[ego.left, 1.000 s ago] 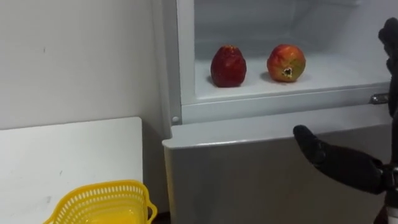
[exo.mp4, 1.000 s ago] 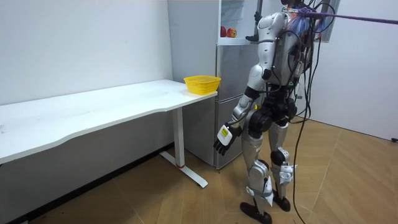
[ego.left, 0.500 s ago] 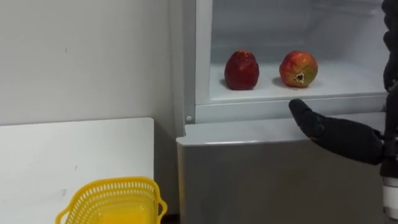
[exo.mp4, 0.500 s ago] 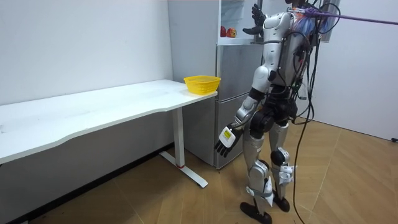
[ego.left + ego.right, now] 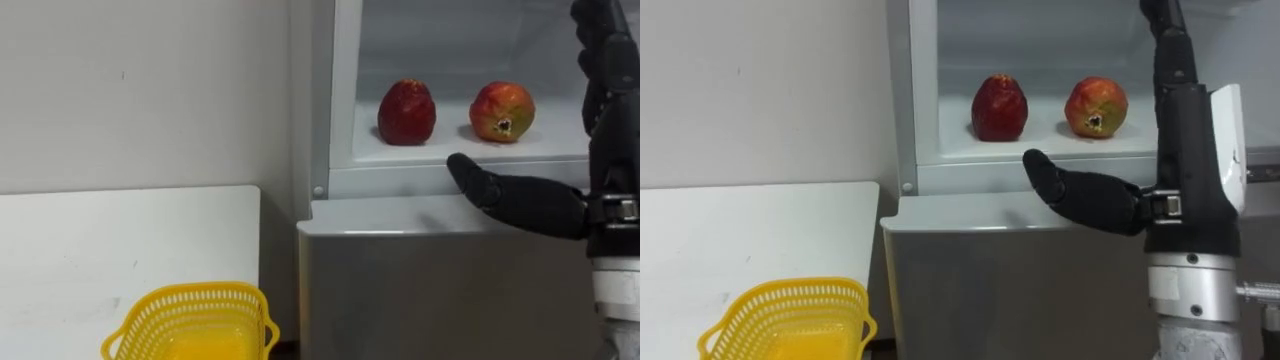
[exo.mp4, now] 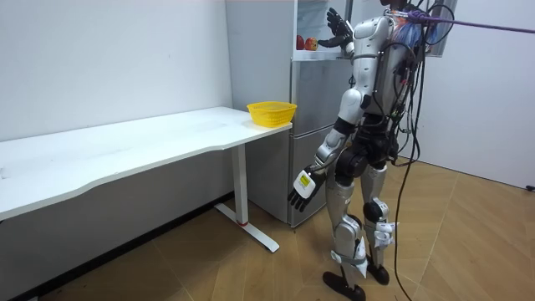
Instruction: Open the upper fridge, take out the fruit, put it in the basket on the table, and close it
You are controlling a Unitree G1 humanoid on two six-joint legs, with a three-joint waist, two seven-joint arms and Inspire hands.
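Note:
Two fruits sit on the white shelf of the open upper fridge: a dark red fruit on the left and a red-and-yellow fruit to its right. My right hand is raised in front of the compartment, open, fingers pointing up and thumb stretched left below the shelf edge. It touches neither fruit. In the room view this hand is level with the fruits. My left hand hangs open beside my thigh.
A yellow mesh basket stands at the corner of the white table, just left of the fridge. The closed lower fridge door is below the shelf. I stand close in front of the fridge.
My right hand has risen from the lower door's height to the open compartment and moved nearer the fruits. The eye view has shifted, so the fridge sits further right in it.

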